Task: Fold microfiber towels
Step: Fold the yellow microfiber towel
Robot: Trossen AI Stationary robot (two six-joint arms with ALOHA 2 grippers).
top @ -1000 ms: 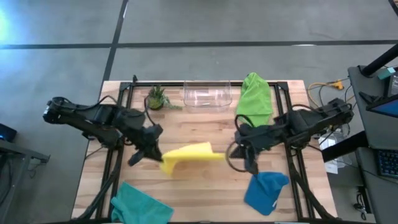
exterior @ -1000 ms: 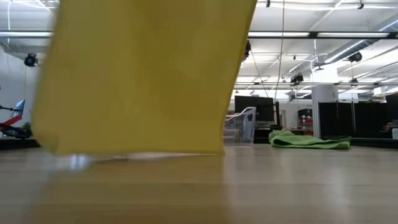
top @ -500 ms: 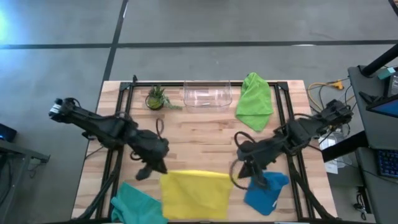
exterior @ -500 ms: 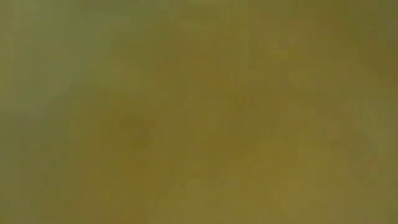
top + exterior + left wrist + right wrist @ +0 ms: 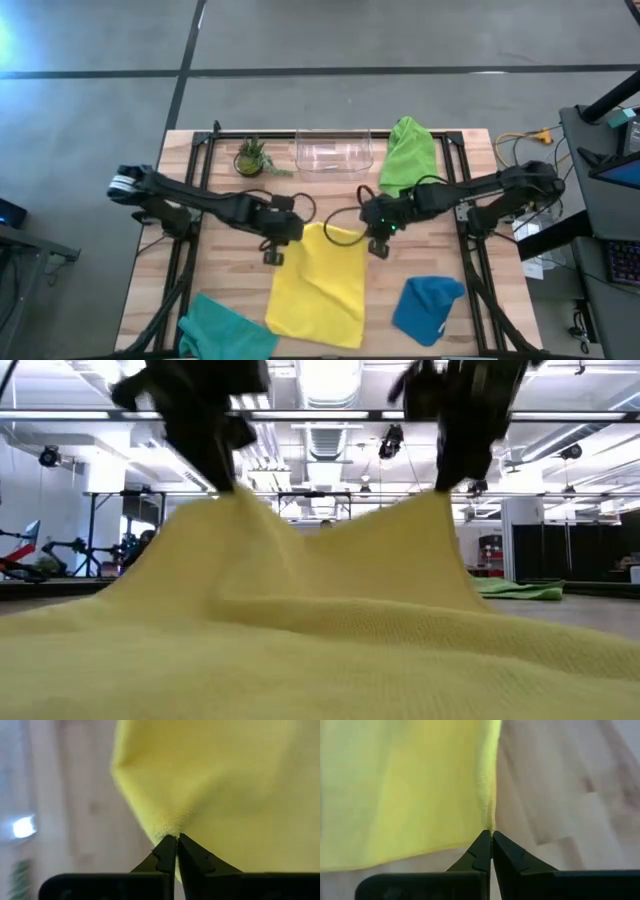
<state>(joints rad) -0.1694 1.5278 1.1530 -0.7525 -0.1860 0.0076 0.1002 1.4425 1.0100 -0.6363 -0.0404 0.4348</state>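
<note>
Over the wooden table [image 5: 330, 205], yellow towel [image 5: 320, 290] is held by both grippers.

- A grey concrete floor [image 5: 400, 35] is surrounding the tabletop [image 5: 330, 205], with dark seam lines crossing it.
- The tabletop is showing pale wooden planks inside a black frame.
- A dark desk [image 5: 605, 200] is standing beside it, with cables trailing at its edge.
- Overhead strip lights [image 5: 330, 375] and ducting are running along a white ceiling.
- Black racks [image 5: 560, 550] and a monitor are standing in the far hall.
</note>
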